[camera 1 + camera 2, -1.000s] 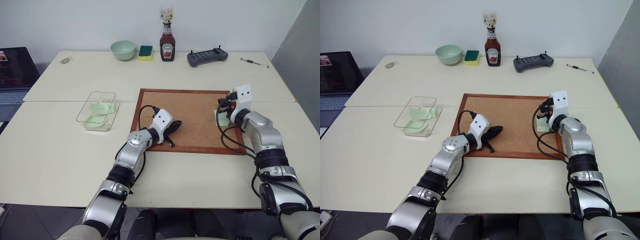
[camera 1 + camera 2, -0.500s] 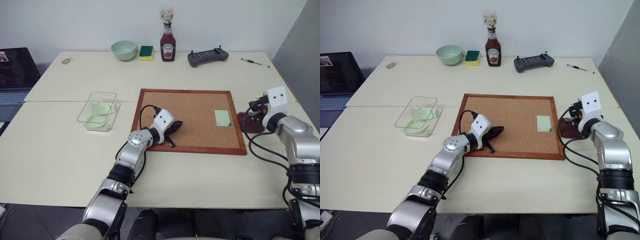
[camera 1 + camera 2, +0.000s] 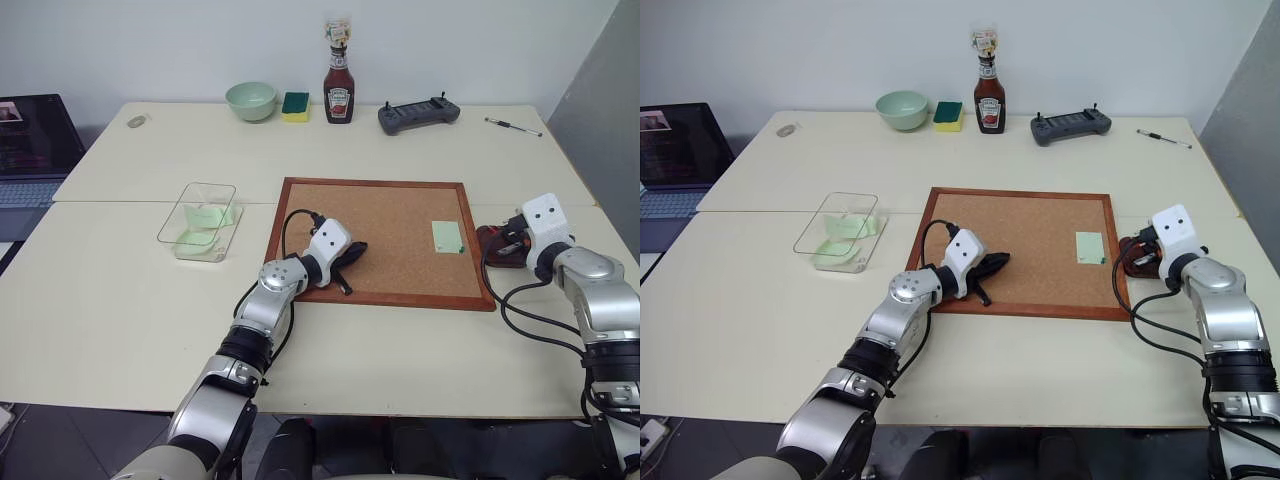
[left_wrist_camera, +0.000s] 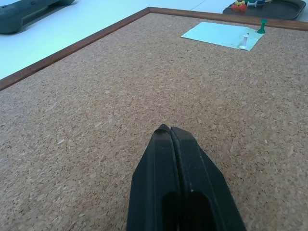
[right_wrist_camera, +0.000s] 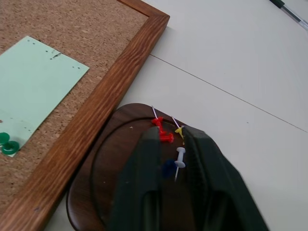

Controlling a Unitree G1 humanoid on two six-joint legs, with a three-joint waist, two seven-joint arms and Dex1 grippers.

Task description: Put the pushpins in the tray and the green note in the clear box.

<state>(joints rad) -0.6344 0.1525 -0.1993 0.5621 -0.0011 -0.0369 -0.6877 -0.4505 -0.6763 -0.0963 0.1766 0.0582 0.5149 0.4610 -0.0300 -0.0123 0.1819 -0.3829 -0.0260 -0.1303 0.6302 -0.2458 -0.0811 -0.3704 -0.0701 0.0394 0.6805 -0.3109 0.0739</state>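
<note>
Cream tabletop (image 3: 420, 150): wood-framed corkboard (image 3: 385, 215) centre. Clear plastic box (image 3: 198, 221) toward left edge. Pale green note (image 3: 447, 236) pinned on corkboard's right side. Small dark tray (image 5: 108, 168) holds coloured pushpins (image 5: 166, 137), just off corkboard's right edge. Left gripper (image 4: 171, 132) clenched, low over cork. Right gripper (image 5: 168, 139) parted, empty, over tray.

head pair: high, looking forward and down over the bench (image 3: 140, 300), far, both eyes share the corkboard (image 3: 380, 240) | left wrist: low, close, along its pincer (image 4: 179, 144) across the cork toward the green note (image 4: 219, 34) | right wrist: close above the tray (image 5: 106, 187), sharing that note
</note>
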